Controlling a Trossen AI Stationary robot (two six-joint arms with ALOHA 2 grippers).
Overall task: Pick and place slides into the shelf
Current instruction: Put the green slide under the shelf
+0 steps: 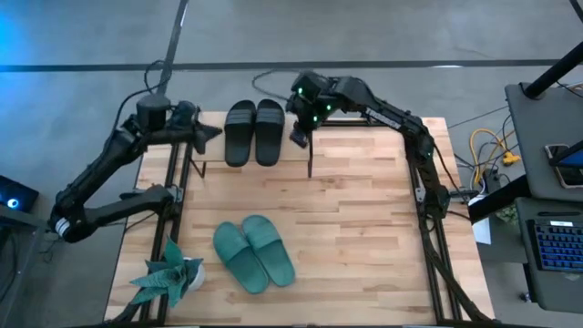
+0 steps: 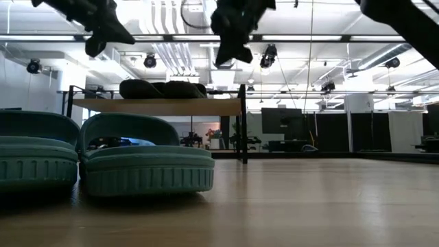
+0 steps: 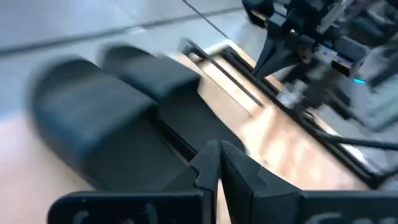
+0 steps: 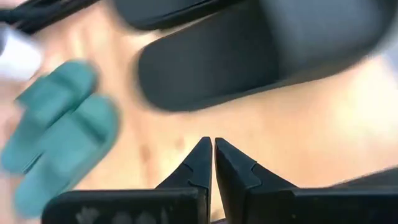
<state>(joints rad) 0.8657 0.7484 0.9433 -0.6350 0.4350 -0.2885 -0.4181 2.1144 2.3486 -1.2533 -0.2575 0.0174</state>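
While both clenched, empty grippers hover, the shelf (image 2: 156,106) holds the black slides (image 2: 162,88) on top.

The left arm's dark two-finger tool (image 1: 211,133) is held closed and empty, pointed toward the right one. The right arm's dark two-finger tool (image 1: 298,137) is likewise closed and empty, well apart from it, angled downward.

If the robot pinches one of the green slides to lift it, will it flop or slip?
The green slides look thick and moulded, so one would probably bend a little rather than flop. Their ridged soles likely grip the table, so they would resist pushing. Lying flat, they seem unlikely to tip or roll.
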